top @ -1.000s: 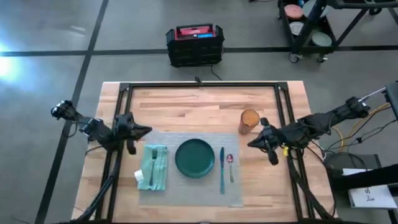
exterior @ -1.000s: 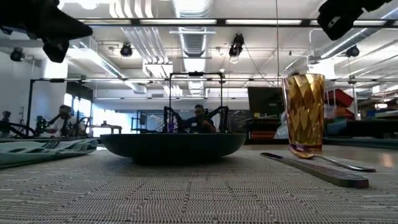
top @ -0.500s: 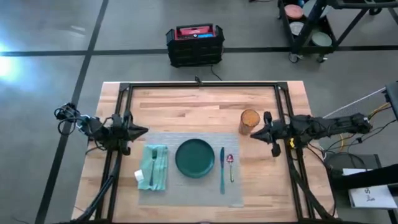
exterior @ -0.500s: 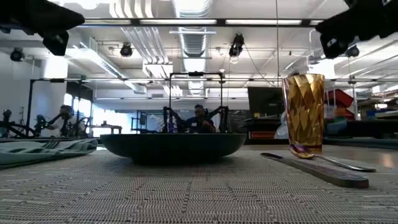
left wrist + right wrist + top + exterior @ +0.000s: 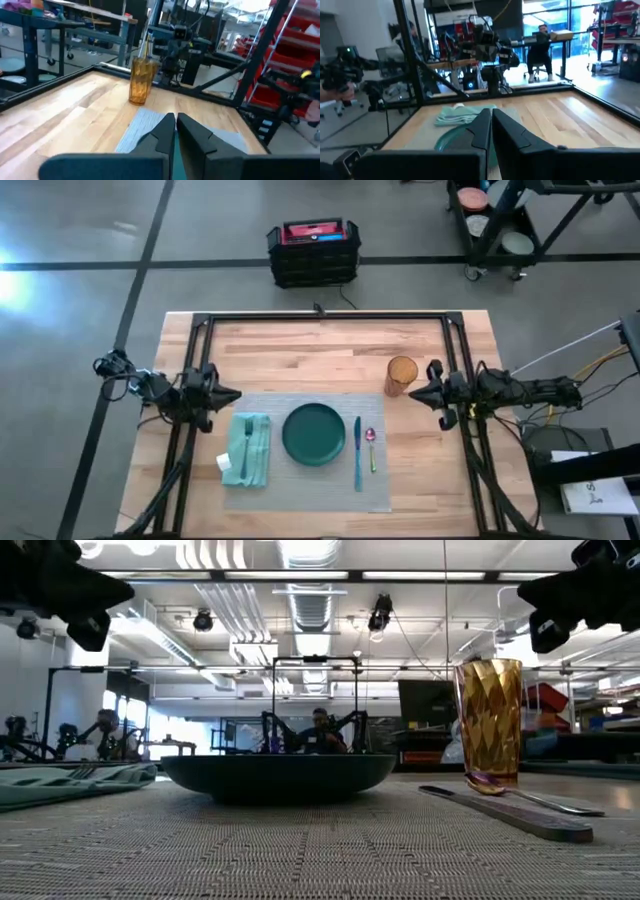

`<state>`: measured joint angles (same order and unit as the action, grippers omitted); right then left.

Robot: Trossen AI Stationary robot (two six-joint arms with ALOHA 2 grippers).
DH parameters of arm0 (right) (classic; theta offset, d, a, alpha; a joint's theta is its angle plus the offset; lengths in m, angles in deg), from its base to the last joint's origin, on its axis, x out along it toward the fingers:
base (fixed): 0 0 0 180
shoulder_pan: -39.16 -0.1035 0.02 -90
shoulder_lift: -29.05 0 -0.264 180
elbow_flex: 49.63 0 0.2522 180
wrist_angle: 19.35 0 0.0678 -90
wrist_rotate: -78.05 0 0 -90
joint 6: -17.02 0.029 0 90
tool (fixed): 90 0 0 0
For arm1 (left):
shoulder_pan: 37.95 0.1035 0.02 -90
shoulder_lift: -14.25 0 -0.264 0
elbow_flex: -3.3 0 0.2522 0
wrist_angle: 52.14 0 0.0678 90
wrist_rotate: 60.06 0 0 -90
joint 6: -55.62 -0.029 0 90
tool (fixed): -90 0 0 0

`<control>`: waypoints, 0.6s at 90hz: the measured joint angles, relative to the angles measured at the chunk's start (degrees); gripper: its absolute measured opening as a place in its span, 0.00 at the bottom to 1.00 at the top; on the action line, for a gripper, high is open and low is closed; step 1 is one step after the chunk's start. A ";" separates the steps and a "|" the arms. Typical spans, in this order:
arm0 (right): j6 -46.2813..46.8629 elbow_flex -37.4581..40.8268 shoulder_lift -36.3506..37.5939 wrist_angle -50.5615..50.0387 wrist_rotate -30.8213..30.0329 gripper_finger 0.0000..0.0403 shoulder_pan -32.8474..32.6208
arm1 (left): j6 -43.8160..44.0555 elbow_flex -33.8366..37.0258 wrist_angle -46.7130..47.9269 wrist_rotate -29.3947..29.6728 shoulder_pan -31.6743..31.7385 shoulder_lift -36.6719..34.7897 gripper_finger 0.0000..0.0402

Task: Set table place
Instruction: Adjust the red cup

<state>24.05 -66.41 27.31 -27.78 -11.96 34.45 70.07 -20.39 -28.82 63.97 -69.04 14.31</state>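
1. across the middle of the high view: large rectangular table of light wooden planks [image 5: 300, 350] in a black metal frame of rails, carrying the whole setting at its near half, presumably so everything sits in reach of both arms.
2. on the near half of that top: flat grey woven rectangular placemat [image 5: 300, 485], square to the table edge, serving as the base of the setting; everything but the glass lies on it.
3. at either side rail, well apart from the setting: two dark arms, parked low and pointing inward. left gripper [image 5: 232, 394] just off the mat's far left corner, fingers pressed together and holding nothing, as the left wrist view shows [image 5: 175, 131]. right gripper [image 5: 413, 394] just beside the glass but not touching it, fingers likewise closed and empty [image 5: 490, 125]. judged withdrawn so as not to disturb what is laid.
4. centred on the mat: round dark green plate [image 5: 313, 433], the anchor for the other pieces.
5. left of the plate: folded light teal cloth napkin [image 5: 247, 448], lying flat with a fork [image 5: 243, 450] on top, the customary side for a fork.
6. off the mat's far right corner, on bare wood: tall amber faceted glass [image 5: 401, 374], upright, above the cutlery as a drink usually stands.
7. right of the plate: long blue-green knife [image 5: 356, 452], parallel to the mat's side edge, close to the plate.
8. just outside the knife: small spoon [image 5: 371, 448], parallel to it.
9. judged complete or nearly so; nothing seen left to place.
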 joint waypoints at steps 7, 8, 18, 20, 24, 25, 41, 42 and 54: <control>-0.01 2.22 0.09 3.28 -0.01 0.01 0.00 | -1.04 2.18 -4.76 -6.28 0.15 0.28 0.00; 0.01 2.33 0.13 3.33 -0.02 0.01 0.00 | -1.20 2.55 -5.44 -6.74 0.18 0.28 0.00; -0.13 2.33 0.19 2.73 -0.02 0.01 0.00 | -2.09 5.43 -8.58 -7.76 1.08 -0.04 0.01; -0.18 2.33 0.16 2.72 -0.03 0.01 0.00 | -2.30 5.66 -9.12 -7.76 1.44 -0.04 0.01; -0.37 2.33 0.20 3.31 -0.07 0.01 0.00 | -2.45 6.17 -9.77 -7.75 2.54 -0.04 0.01; -0.48 2.33 0.22 3.47 -0.05 0.01 0.00 | -2.52 6.34 -9.81 -7.73 2.90 -0.04 0.01; -1.65 2.33 0.22 3.58 -0.01 0.01 0.03 | -2.80 8.29 -10.72 -8.29 12.27 0.26 0.02; -1.64 2.33 0.23 3.60 -0.04 0.01 0.03 | -2.86 8.33 -10.83 -8.52 13.02 0.28 0.02; -1.62 2.33 0.22 3.54 -0.02 0.01 0.03 | -3.09 8.84 -11.03 -23.05 22.04 -0.07 0.01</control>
<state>22.43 -64.08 27.53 -24.24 -11.98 34.47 66.98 -11.54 -39.85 40.93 -46.99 14.24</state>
